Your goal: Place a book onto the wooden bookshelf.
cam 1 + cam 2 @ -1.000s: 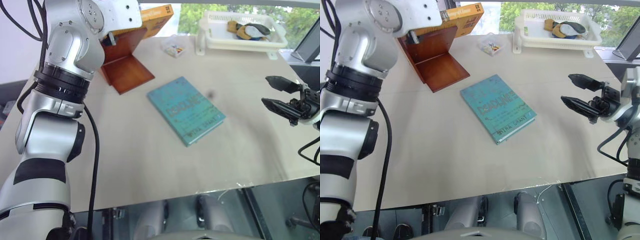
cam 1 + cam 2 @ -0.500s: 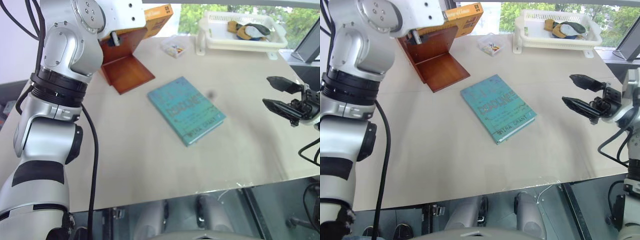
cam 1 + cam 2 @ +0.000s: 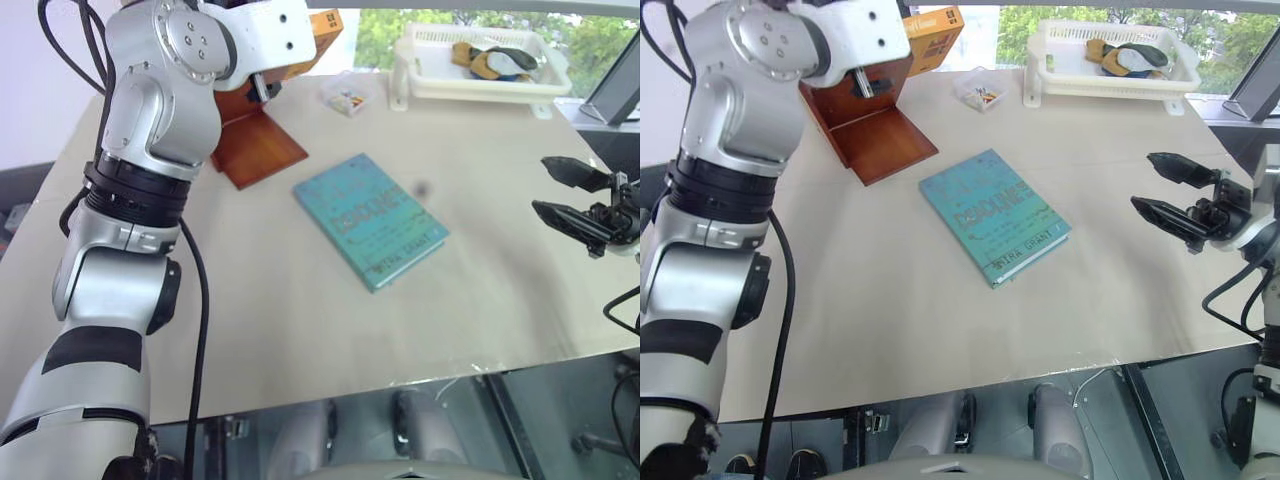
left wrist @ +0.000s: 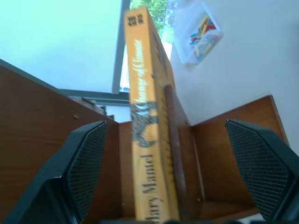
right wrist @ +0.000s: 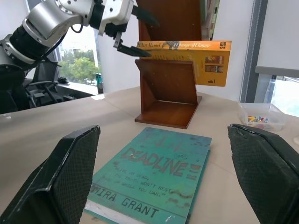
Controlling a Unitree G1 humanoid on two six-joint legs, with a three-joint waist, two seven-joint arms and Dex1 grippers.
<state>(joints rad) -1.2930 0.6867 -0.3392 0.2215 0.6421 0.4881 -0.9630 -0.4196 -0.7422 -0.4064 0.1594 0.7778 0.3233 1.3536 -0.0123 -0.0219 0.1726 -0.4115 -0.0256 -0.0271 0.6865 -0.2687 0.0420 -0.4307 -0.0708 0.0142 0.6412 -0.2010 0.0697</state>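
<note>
Worktop lies bare toward six o'clock; book rests on shelf, both hands gaping.

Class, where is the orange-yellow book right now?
The book rests on top of the wooden bookshelf at the table's far left, between the left gripper's open fingers.

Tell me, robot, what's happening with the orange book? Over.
Left pincer open at the book, which rests on the shelf. Right pincer open, idle. Nothing in the way.

Your left gripper has backed away from the book. It now rests unheld on the wooden bookshelf.
</note>
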